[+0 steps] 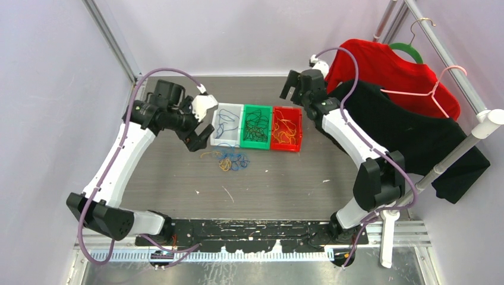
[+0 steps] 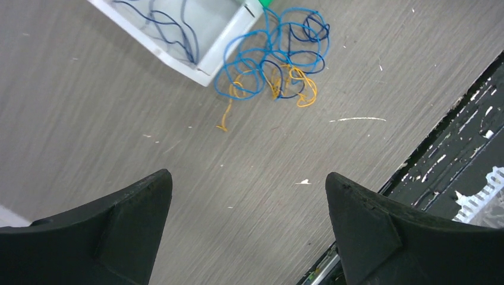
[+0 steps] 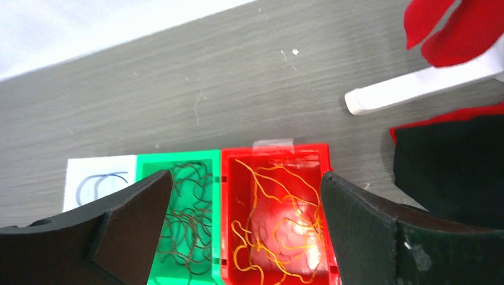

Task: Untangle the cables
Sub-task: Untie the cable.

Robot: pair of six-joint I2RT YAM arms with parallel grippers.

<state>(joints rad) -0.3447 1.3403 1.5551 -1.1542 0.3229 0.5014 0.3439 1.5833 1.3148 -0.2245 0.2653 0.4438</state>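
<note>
A loose tangle of blue and orange-yellow cables [image 1: 229,160] lies on the grey table in front of three bins; the left wrist view shows this tangle [image 2: 273,65] beside the white bin's corner. My left gripper [image 1: 199,141] hangs just left of the tangle, open and empty [image 2: 249,178]. The white bin [image 1: 215,127] holds blue cables, the green bin [image 1: 256,108] dark ones, the red bin [image 1: 299,127] orange ones [image 3: 279,225]. My right gripper [image 1: 291,86] is open above the red bin's far side, nothing between its fingers [image 3: 246,178].
A red shirt [image 1: 386,65] and a black shirt [image 1: 410,130] hang from a rail along the right side, close to the right arm. A white rack foot [image 3: 416,89] lies behind the red bin. A black rail [image 1: 249,228] runs along the near edge.
</note>
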